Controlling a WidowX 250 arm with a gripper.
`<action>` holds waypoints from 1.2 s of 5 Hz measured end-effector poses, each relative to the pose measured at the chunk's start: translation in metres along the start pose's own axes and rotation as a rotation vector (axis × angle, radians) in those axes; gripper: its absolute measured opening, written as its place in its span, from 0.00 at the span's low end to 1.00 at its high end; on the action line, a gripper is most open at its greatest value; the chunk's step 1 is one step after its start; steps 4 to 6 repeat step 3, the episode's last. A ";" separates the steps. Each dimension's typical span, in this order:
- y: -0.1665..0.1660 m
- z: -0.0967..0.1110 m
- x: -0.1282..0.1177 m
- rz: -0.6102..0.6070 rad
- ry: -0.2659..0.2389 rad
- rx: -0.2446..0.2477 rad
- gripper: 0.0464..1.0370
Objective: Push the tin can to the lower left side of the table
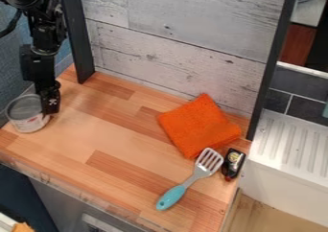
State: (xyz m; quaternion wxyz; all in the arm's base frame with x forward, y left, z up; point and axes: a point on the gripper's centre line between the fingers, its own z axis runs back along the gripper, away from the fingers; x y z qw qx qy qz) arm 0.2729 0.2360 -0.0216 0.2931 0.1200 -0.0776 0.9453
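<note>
Upright silver cylindrical metal can (28, 123): left end of wooden worktop (83, 135), beside black gripper (50, 110). Square orange cloth (197, 125): right side. Turquoise-handled slotted metal spatula (192, 178): beside small black object (232, 164).

Below me I see a wooden tabletop (122, 135) of light and reddish strips. The tin can (29, 124) stands at its left edge. To the right lies an orange cloth (195, 123); near it, a slotted spatula (192, 179) with a blue handle, beside a small, mostly black object (233, 163), possibly a toy.
</note>
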 end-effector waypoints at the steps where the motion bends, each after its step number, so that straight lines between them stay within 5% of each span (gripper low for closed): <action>1: -0.002 0.021 -0.006 -0.013 0.053 -0.039 0.96; 3: 0.000 0.077 -0.031 -0.098 0.187 -0.152 0.96; 6: 0.000 0.077 -0.031 -0.098 0.187 -0.152 0.96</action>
